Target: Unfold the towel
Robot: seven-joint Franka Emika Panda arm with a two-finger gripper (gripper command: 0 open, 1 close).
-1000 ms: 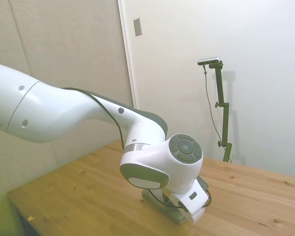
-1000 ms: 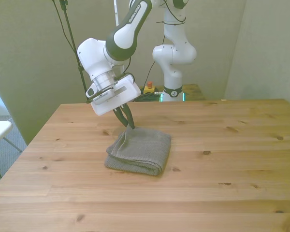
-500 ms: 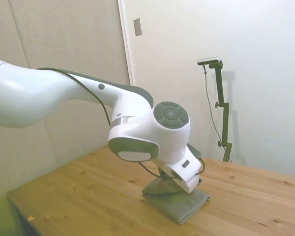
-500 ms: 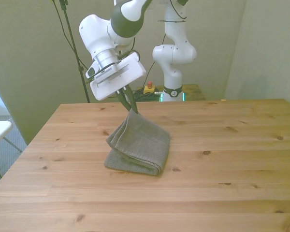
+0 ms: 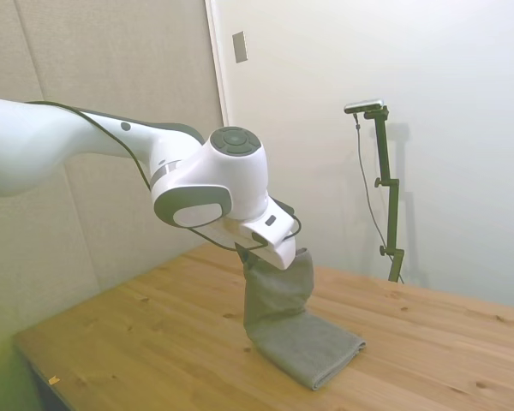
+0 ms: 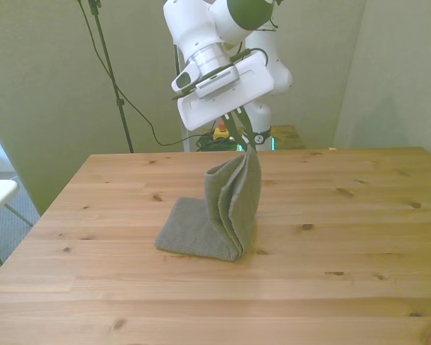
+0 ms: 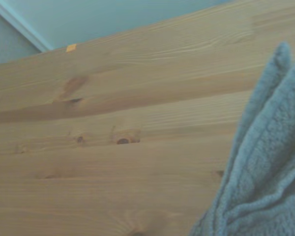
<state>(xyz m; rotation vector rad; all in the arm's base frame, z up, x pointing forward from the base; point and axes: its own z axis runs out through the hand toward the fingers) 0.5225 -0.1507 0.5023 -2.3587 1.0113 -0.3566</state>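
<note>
Gripper (image 6: 248, 146) pinching the top corner of the towel (image 6: 226, 215), jaws closed on the cloth; upper layers lifted and hanging in loose folds, lower layer flat on the wooden table (image 6: 359, 237); risks judged from here: thin corner slipping free under the hanging weight; several layers gripped together, so dragging the whole bundle instead of opening it.

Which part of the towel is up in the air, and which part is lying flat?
The towel's layers nearest the gripper hang upright from its jaws. The bottom layer toward the front view's left lies flat on the table.
</note>
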